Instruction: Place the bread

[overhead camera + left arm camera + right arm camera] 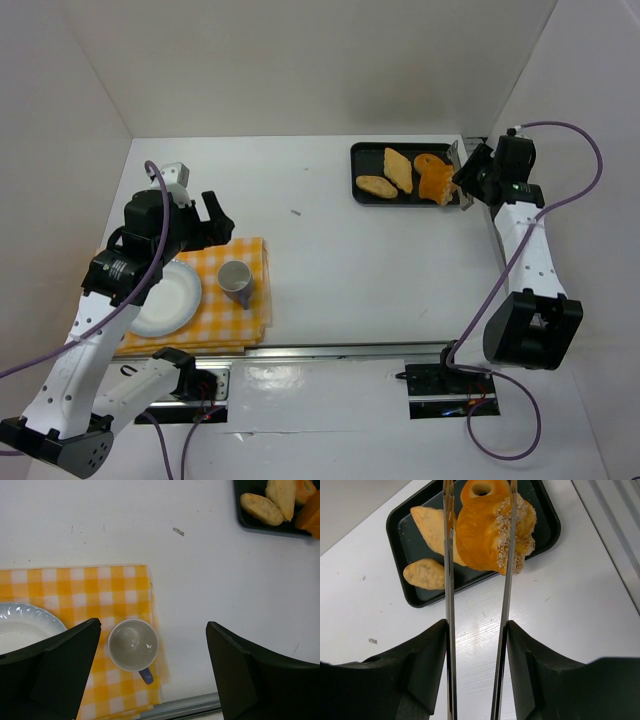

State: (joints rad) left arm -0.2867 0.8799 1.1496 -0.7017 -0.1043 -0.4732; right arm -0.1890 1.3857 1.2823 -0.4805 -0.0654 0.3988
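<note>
My right gripper (pixel 476 630) holds a pair of metal tongs (pixel 449 580). The tongs are open over an orange, crumb-edged bread (pixel 487 530) that lies at the right end of a black tray (pixel 547 525). Two paler breads (pixel 434 525) (pixel 424 573) lie in the tray. In the top view the orange bread (pixel 435 180) is at the tray's (pixel 362 150) right end, beside the right gripper (pixel 470 178). My left gripper (pixel 154 625) is open and empty, hovering over a yellow checked cloth (pixel 75 587).
On the cloth (pixel 255 255) stand a white plate (pixel 170 297) and an empty grey mug (pixel 235 280) with a blue handle (pixel 145 675). A metal rail (pixel 350 350) runs along the near table edge. White walls enclose the back and sides.
</note>
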